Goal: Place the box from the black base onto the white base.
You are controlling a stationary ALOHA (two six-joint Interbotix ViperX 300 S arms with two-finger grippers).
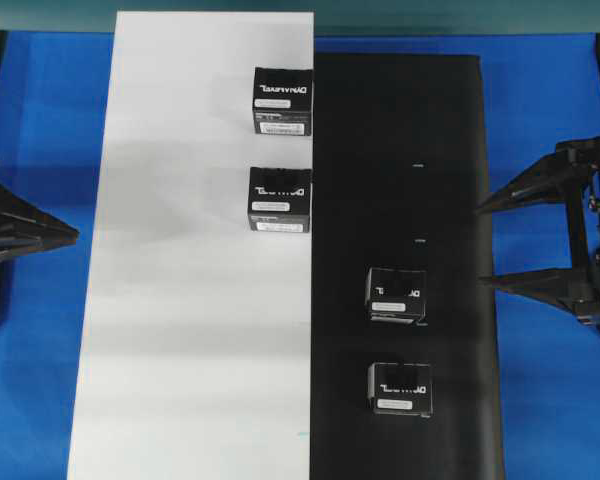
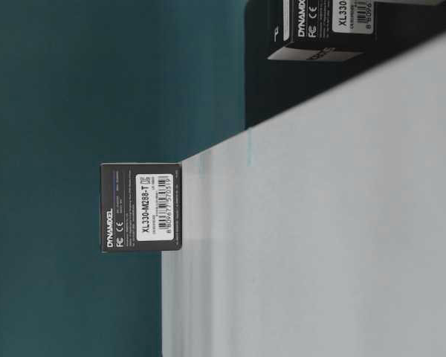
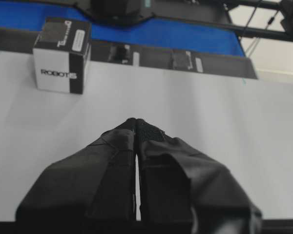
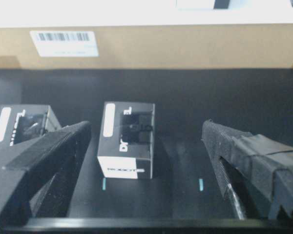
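The right hand [image 1: 485,245] stands at the right edge of the black base [image 1: 450,150] with its jaws spread wide and nothing between them. In its own wrist view the two fingers [image 4: 53,156] frame one box [image 4: 127,139] that sits on the black board ahead of them, apart from both pads; a second black box [image 4: 22,124] lies just to the left of it, partly behind the left finger. Seen from overhead, these two are the upper box on the black base [image 1: 396,294] and the lower one [image 1: 400,389], both still on the dark board and well apart from each other.

The left hand [image 1: 75,236] waits at the left border of the white base [image 1: 180,330], its jaws pressed together on nothing; the wrist view shows the taped fingertips [image 3: 136,127] meeting above the white board.

Two more boxes already rest on the white base close to its seam with the black one: the farther [image 1: 283,100] and the nearer [image 1: 279,199]. The blue worktop [image 1: 550,400] shows around both boards.
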